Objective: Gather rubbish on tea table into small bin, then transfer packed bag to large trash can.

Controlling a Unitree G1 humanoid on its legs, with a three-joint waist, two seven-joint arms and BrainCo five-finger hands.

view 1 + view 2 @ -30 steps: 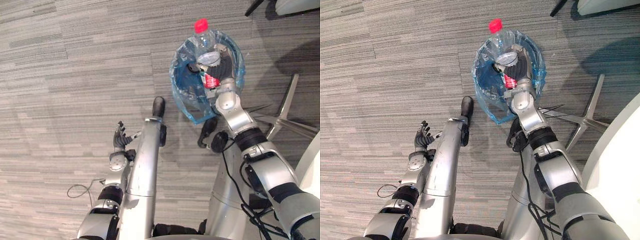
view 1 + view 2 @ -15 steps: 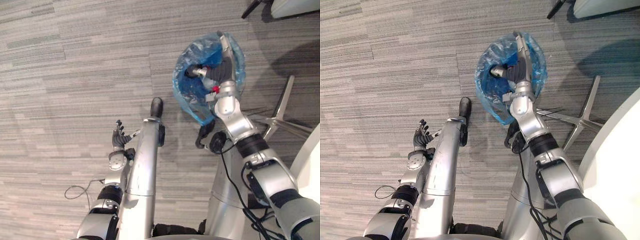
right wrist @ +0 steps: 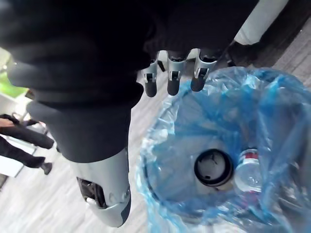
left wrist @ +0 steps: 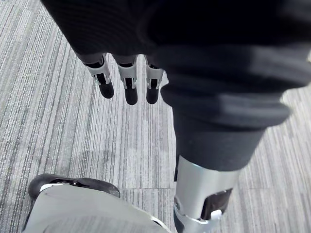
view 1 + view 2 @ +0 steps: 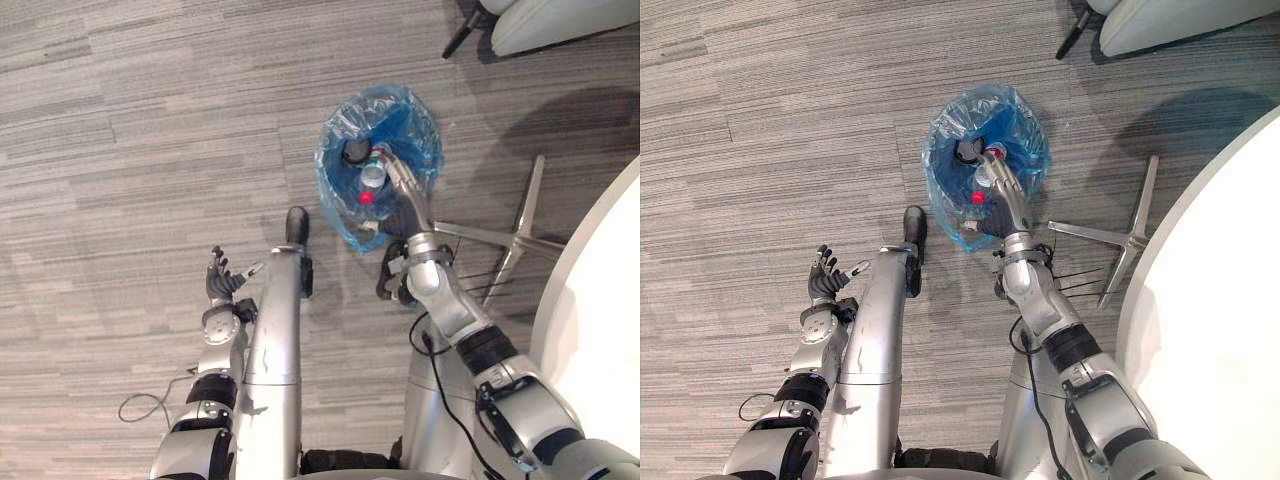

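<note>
The small bin (image 5: 400,110), lined with a blue bag, stands on the carpet in front of me. Inside it lie a clear bottle (image 5: 372,180) with a red cap and a cup with a black lid (image 5: 355,150). My right hand (image 5: 408,200) hovers over the bin's near rim, open, with its fingers (image 3: 170,80) straight and nothing held. In the right wrist view the cup lid (image 3: 214,167) and the bottle (image 3: 248,170) rest side by side deep in the bag (image 3: 272,111). My left hand (image 5: 220,288) hangs open over bare carpet at the lower left, its fingers (image 4: 126,85) relaxed.
A metal star-shaped chair base (image 5: 500,240) spreads just right of the bin. A white round table (image 5: 600,330) fills the right edge. A chair (image 5: 550,20) stands at the top right. A person (image 3: 19,131) stands in the distance in the right wrist view.
My right hand held the red-capped bottle over the bin, tipped it in and let go; the bottle now lies in the bag. The camera has shifted. The left hand stayed idle.
</note>
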